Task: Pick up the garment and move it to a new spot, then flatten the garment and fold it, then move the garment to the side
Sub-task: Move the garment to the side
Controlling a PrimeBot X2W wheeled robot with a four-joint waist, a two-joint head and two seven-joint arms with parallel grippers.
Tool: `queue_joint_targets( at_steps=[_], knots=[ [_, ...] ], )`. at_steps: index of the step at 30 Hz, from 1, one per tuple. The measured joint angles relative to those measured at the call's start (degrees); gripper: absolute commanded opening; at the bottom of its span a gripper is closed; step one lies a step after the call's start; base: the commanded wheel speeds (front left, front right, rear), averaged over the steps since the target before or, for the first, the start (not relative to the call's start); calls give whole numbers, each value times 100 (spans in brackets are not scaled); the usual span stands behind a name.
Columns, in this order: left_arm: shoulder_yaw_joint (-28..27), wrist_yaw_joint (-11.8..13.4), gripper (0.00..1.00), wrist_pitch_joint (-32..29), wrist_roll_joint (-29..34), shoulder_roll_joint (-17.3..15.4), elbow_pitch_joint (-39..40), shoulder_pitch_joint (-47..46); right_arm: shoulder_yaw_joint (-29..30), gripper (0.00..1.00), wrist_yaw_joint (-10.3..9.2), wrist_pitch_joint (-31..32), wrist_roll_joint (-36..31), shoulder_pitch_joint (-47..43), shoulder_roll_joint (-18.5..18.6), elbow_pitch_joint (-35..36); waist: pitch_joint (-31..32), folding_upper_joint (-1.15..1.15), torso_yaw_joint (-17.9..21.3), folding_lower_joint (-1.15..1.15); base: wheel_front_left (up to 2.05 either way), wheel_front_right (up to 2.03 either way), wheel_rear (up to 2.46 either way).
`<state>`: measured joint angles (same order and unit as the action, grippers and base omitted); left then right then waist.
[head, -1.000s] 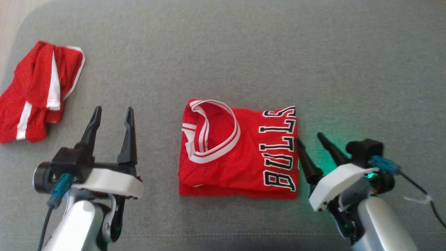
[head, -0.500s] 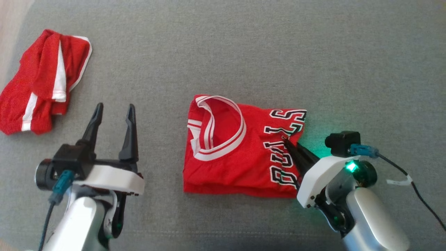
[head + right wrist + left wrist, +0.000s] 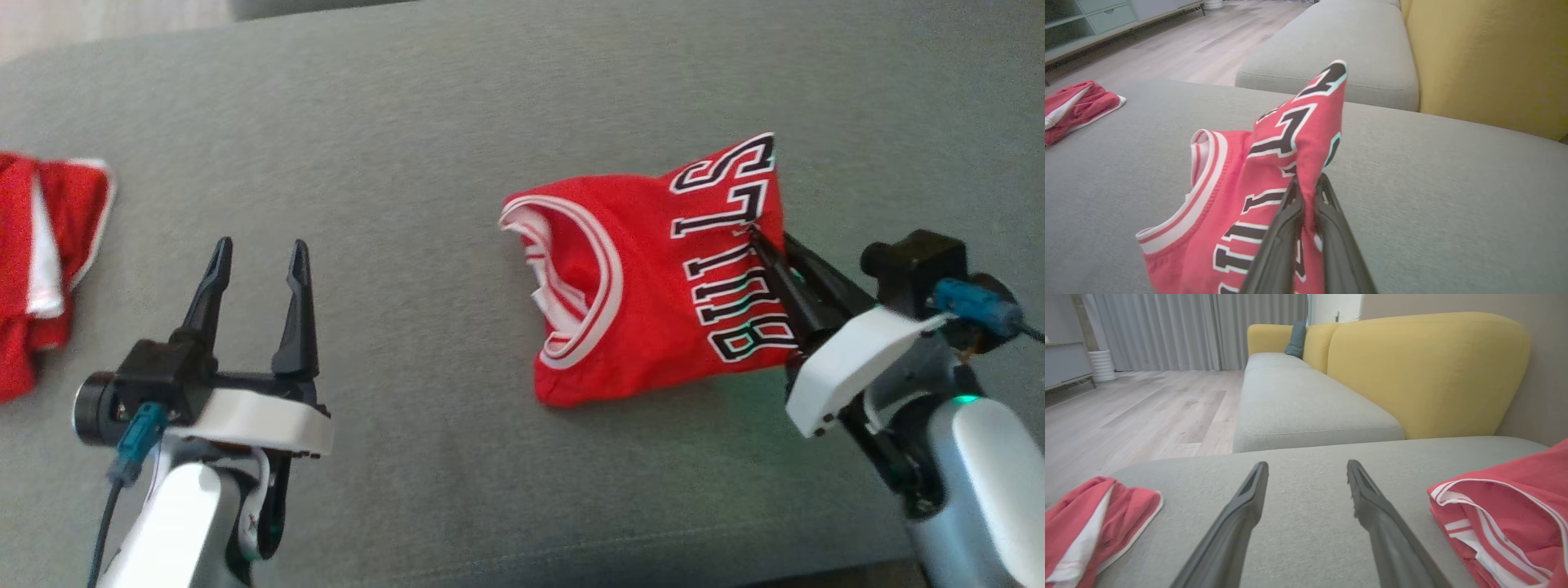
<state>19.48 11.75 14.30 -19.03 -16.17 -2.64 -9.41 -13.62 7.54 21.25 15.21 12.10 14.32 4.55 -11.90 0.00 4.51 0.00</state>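
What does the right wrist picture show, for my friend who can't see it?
The right gripper, jaws shut, pinches a folded red jersey and holds one edge up off the grey sofa cushion. Another red garment lies far left.

Red jersey (image 3: 645, 286), folded into a rough rectangle. It has a white-and-red striped collar at its left end and black BULLS lettering with white outlines along the right. The lettered edge is up off the grey cushion (image 3: 408, 147), pinched in my right gripper (image 3: 755, 238). The collar end sags down onto the cushion.
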Motion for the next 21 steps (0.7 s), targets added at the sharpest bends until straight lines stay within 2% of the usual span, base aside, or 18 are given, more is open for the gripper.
queue_joint_targets(
  at_steps=[5,10,21],
  knots=[
    [19,-23,100,0,75,21,78,-1,110,0,0,144,92,10,120,-47,57,0,409,0,0,0,0],
    [51,-76,100,0,115,16,162,-13,203,0,0,78,178,90,227,-490,14,0,737,0,0,0,0],
    [374,-339,100,-149,408,-102,537,-763,1062,0,0,-600,185,1649,724,-1902,-718,0,1280,0,0,0,0]
  ],
)
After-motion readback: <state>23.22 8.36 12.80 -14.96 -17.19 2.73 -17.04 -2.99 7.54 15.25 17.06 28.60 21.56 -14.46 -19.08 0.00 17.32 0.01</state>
